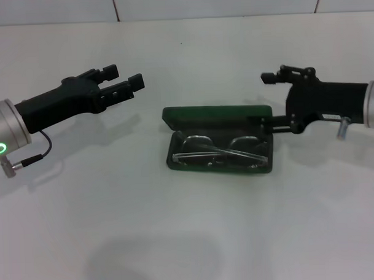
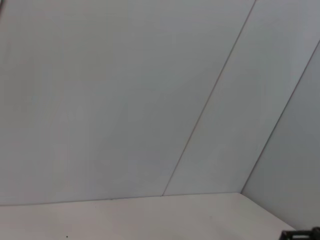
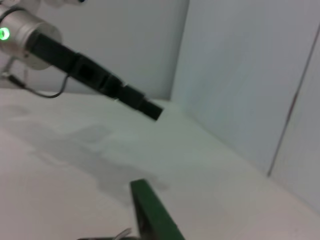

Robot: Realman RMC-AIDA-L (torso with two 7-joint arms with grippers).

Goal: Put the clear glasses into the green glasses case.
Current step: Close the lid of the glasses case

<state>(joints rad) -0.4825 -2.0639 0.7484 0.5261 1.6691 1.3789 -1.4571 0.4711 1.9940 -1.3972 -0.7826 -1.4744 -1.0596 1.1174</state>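
The green glasses case point(image 1: 218, 114) lies open at the table's middle, its lid standing up along the far side. Inside its tray rest the clear glasses point(image 1: 218, 154), arms folded. My right gripper point(image 1: 264, 99) hovers at the case's right end, open, its lower finger point(image 1: 263, 119) close to the lid's right corner; whether it touches is unclear. The left gripper point(image 1: 126, 79) hangs open above the table, left of the case and apart from it. In the right wrist view the lid's edge point(image 3: 152, 215) and the left gripper point(image 3: 145, 106) show.
The white table point(image 1: 190, 238) runs to a white panelled wall point(image 2: 150, 100) at the back. A thin cable point(image 1: 40, 156) loops below the left wrist. A dark gripper tip point(image 2: 301, 234) shows at the corner of the left wrist view.
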